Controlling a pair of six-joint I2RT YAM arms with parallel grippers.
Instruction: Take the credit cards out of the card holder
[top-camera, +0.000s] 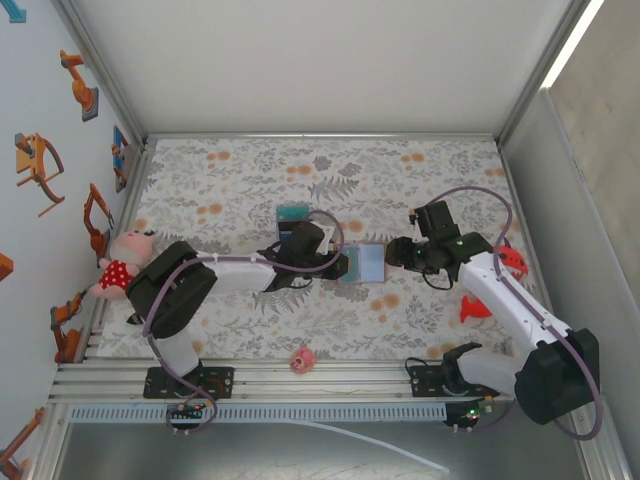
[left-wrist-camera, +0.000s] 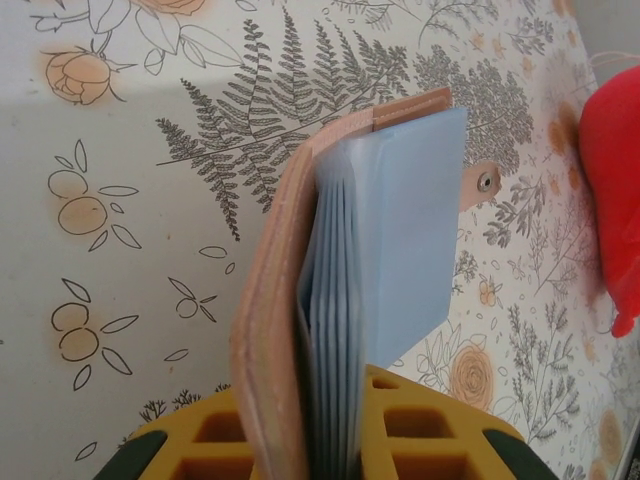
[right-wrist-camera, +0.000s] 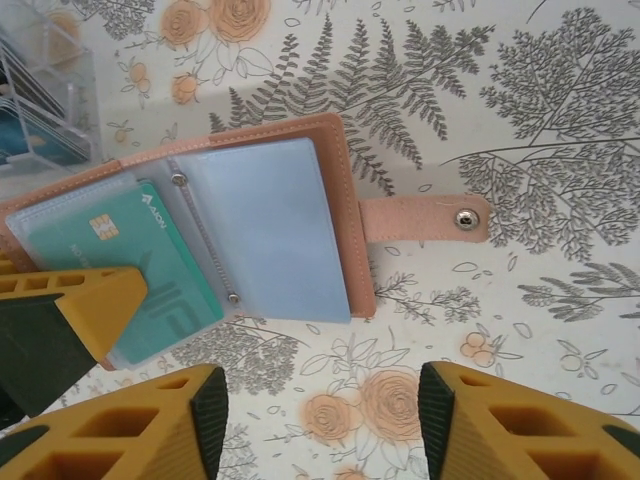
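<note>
The tan-brown card holder (top-camera: 362, 263) lies open mid-table, its pale blue pockets facing up. In the right wrist view a teal credit card (right-wrist-camera: 150, 270) sits in the left pocket of the card holder (right-wrist-camera: 345, 210), and the snap strap (right-wrist-camera: 425, 220) sticks out to the right. My left gripper (top-camera: 338, 266) is shut on the holder's left side. The left wrist view has the brown cover (left-wrist-camera: 268, 330) and the blue sleeves (left-wrist-camera: 400, 230) pinched in that gripper (left-wrist-camera: 320, 440). My right gripper (top-camera: 392, 255) is open just right of the holder. Bare cloth shows between the jaws of this gripper (right-wrist-camera: 322, 420).
A clear rack (right-wrist-camera: 40, 120) with teal and dark cards stands behind the holder, seen from above as a teal and dark shape (top-camera: 292, 220). Red plastic pieces (top-camera: 510, 262) lie at the right edge. A pink toy (top-camera: 303, 359) is at the front, a plush doll (top-camera: 120, 262) at the left.
</note>
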